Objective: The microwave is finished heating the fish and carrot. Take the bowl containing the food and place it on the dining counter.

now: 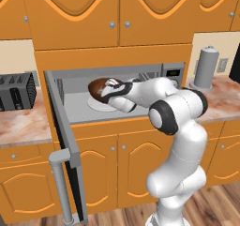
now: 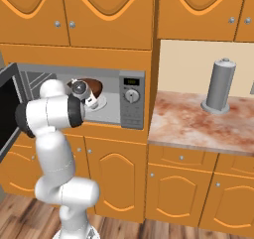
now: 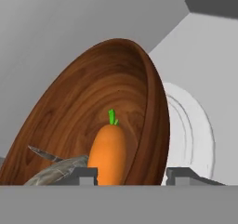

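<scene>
- My end effector [image 3: 131, 175] is inside the microwave [image 1: 117, 91], partly closed, with one finger [image 3: 86, 175] inside the bowl [image 3: 93, 121] and the other outside its rim.
- The jaws are clenched on the bowl's rim, so I am grasping the bowl; the contact itself sits at the bottom edge of the hand view, so I judge it from how the fingers straddle the rim.
- In the left base view the bowl [image 1: 99, 87] is held just above the white plate [image 1: 101, 103] on the microwave floor, tilted rather than level.
- In the right base view the bowl [image 2: 92, 88] shows as a dark brown shape just past my wrist, inside the cavity, left of the display and knob [image 2: 131, 95].
- The carrot [image 3: 108, 153] lies in the bowl against its lower wall, green stub pointing away from my fingers.
- The fish [image 3: 58, 172] lies beside the carrot, touching it, low in the bowl next to my inner finger.
- The white plate [image 3: 188, 135] sits behind the bowl's rim in the hand view.
- The microwave door [image 1: 63, 145] is swung fully open to the left, its bar handle [image 1: 60, 185] toward the base.
- A toaster [image 1: 16, 91] stands on the desk [image 1: 21, 124] left of the microwave; a grey cylinder [image 2: 219, 87] stands on the desk to the right.
</scene>
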